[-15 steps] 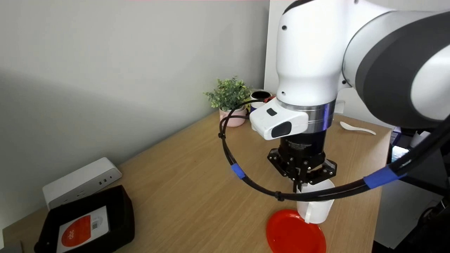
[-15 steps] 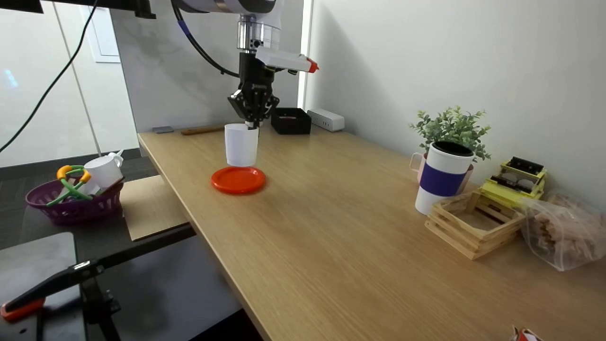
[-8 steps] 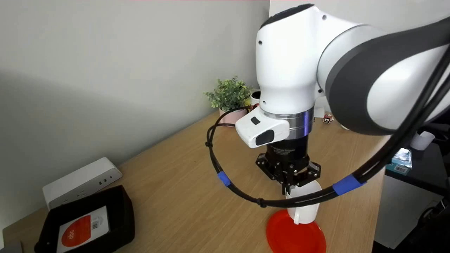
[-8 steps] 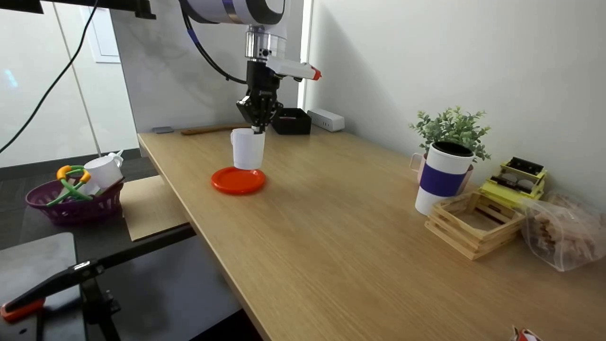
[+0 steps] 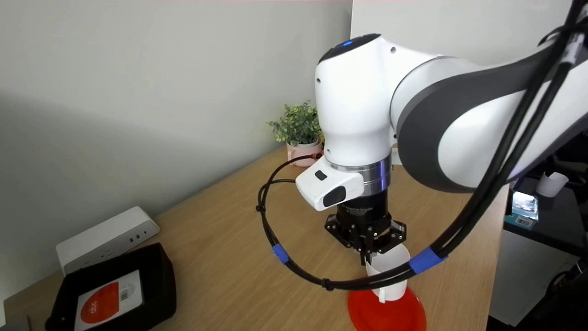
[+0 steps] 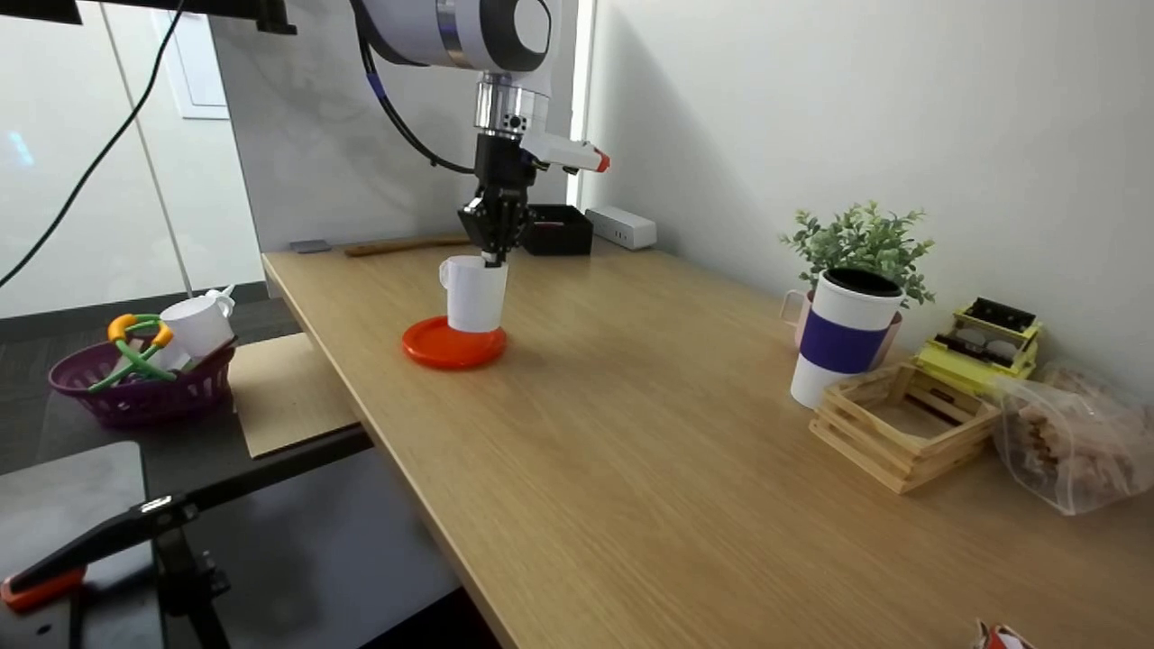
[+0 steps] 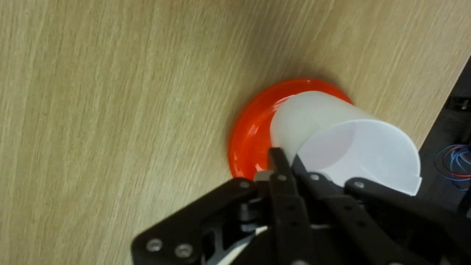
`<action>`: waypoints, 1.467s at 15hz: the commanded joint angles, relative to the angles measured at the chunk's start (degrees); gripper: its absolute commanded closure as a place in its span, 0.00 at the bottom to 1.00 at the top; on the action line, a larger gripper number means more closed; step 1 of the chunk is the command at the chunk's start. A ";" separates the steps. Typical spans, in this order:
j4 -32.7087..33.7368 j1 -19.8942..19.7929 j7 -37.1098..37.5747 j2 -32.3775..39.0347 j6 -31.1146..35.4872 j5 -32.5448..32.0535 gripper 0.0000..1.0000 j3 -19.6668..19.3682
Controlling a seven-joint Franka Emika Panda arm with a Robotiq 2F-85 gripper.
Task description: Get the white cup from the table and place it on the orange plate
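Table (image 6: 631, 433): big, light brown wood. The orange plate (image 6: 442, 347) lies flat on it, toward the left edge and the far end in an exterior view.
Robot arm (image 5: 363, 101): white, bent over from the right in an exterior view. It points the claw (image 7: 288, 158) down, I think so the white cup (image 5: 394, 258) can be set straight down. The black cable (image 5: 367, 281) hides part of the cup there.
Claw: pinching the cup's wall at its top edge, one finger inside and one outside. I guess it grabs there so the bottom is free to land. The wrist view shows both fingers well; in both exterior views they look like one dark lump.
Plate: flat, round, red-orange. I think it is there to catch the cup. In the wrist view, the cup hides its right part.
Cup (image 6: 473, 297): held by the claw, about upright, over the right and far part of the plate in an exterior view. I cannot tell if its bottom touches. The wrist view looks right into it.
Handle (image 6: 444, 274): on the cup's left in an exterior view, apart from the claw. The wrist view does not show it clearly.
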 commanded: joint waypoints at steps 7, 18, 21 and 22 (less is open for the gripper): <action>3.15 1.73 -2.15 2.09 -3.68 0.20 0.99 0.67; 3.44 1.94 -1.90 2.64 -4.16 0.19 0.66 0.54; 3.93 2.06 -1.69 2.70 -4.55 0.06 0.43 0.44; 3.87 2.15 -1.52 2.65 -4.49 -0.08 0.37 0.36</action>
